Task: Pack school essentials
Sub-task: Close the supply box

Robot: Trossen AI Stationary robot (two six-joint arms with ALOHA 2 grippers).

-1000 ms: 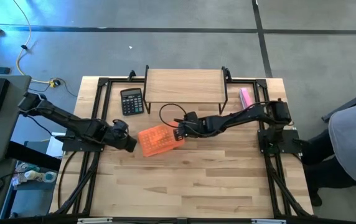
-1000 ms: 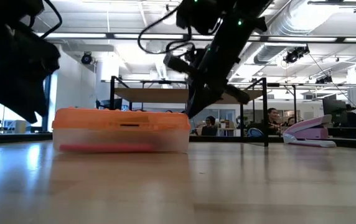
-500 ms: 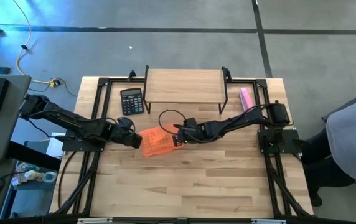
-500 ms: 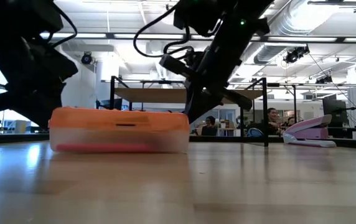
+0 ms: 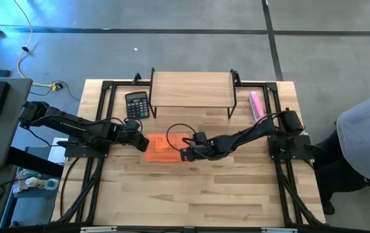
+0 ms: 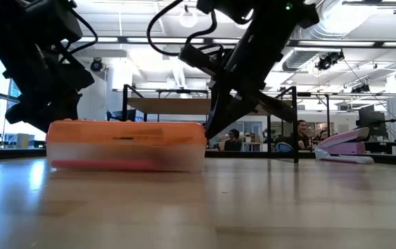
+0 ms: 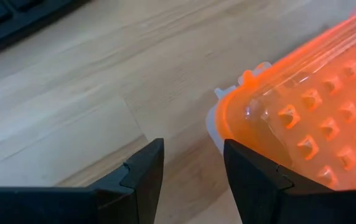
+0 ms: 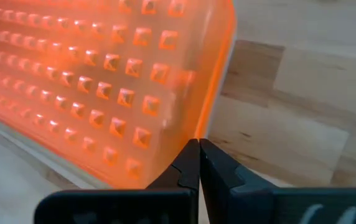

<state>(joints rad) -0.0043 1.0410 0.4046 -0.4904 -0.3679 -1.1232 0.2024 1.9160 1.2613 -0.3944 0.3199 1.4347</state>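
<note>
The orange box (image 5: 161, 147) with the bumpy lid is sitting shut in the middle of the bench (image 5: 198, 194), a bit toward the far edge. We are seeing a pink thing through its cloudy side in the low view, but we cannot tell what it is.

A second ago the box was sitting crooked. Now it is lying straighter and a little more to the left. We think both arms are nudging it square, so the packing looks nearly done.

The left gripper (image 7: 193, 174) is at the box's left corner. Its jaws are partly open and holding nothing, with the corner just beside one finger. The right gripper (image 8: 198, 163) is pressing at the box's right end with its jaws shut tight and empty.

The high view is showing the black calculator (image 5: 136, 104) and the pink bar (image 5: 256, 103) near the far edge, both well apart from the box. The low view is showing people in the room behind.
</note>
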